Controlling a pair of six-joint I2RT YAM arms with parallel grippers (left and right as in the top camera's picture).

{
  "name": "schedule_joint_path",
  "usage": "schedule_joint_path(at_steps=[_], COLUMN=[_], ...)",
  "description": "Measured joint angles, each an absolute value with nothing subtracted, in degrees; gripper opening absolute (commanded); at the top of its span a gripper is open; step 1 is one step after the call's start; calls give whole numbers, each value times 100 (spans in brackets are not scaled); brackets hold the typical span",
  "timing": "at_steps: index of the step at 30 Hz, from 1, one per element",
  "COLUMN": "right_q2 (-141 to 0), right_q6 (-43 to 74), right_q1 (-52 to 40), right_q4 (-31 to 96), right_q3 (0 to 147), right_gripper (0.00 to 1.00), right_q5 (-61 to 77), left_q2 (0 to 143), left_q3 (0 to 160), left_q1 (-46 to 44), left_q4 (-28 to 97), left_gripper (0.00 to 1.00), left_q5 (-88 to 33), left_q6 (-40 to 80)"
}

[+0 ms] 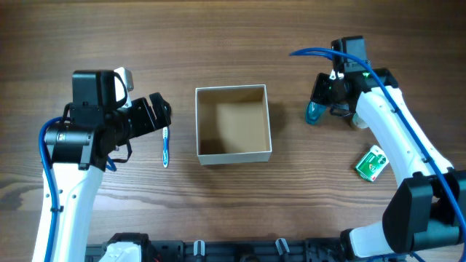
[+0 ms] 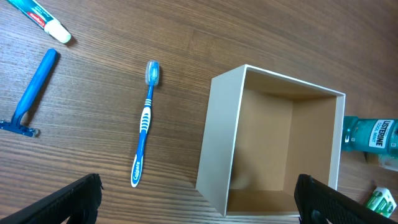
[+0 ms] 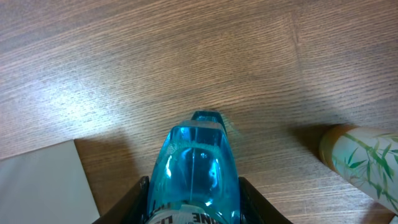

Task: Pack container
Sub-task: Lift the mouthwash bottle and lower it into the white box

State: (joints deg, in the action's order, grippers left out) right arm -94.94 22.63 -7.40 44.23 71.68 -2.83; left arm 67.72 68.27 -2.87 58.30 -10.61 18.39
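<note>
The container (image 1: 233, 124) sits open-topped in the middle of the table (image 1: 240, 211), white walls outside and bare tan cardboard inside, with nothing packed in it yet. The step in hand looks like the first pick. To the right of the container, the right hand (image 3: 194, 205) has its fingers closed against both sides of a clear blue mouthwash bottle (image 3: 196, 165); whether the bottle has left the table I cannot tell. The next move probably calls for lifting the bottle clear of the near white wall, carrying it left over the opening, and setting it down low enough that it neither tips nor catches the rim. The left hand (image 1: 155, 115) hovers to the left of the container, fingers spread wide and holding nothing. A blue-and-white toothbrush (image 2: 145, 124) lies just beside the container's left wall, likely that hand's nearest pick. Farther left of the container are a blue razor (image 2: 31, 93) and a tube of toothpaste (image 2: 43, 18). Right of the container, beyond the mouthwash, a pale bottle printed with green bamboo leaves (image 3: 360, 158) stands near the right hand, and a small green packet (image 1: 371, 162) lies lower down. The table is brown wood grain, matte with soft glare. No room shows beyond it.
</note>
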Motion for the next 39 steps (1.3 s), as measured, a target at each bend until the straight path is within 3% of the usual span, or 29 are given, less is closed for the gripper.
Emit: schedule_joint_path(at_steps=[4,8,20,29,39], right_q2=[-9494,-9494,-9061,-8307,-9004], right_q6=[2265,2263,1752,1608,1787], right_q1=[-740,-742,-1044,-2521,-3870], right_q4=[4425,4425,5317,5977,5640], right_q3=[7168,7168,7651,9417,9498], right_gripper=[21,4,4,4,4], right_q5=[-283,-283,-294,-460,-613], left_q2=[6772,6772,6772,6772,6772], left_q3=[6827,6827,6827,6827,6827], left_q1=[-287,-287,-287,-287,-38], left_q4=[5830,5830,5828,5833,5857], left_gripper=[100,100,100,100,100], left_q5=[-1061,-1061,-1063,-1050,-709], left_q6=[1839,1839,1839,1835,1603])
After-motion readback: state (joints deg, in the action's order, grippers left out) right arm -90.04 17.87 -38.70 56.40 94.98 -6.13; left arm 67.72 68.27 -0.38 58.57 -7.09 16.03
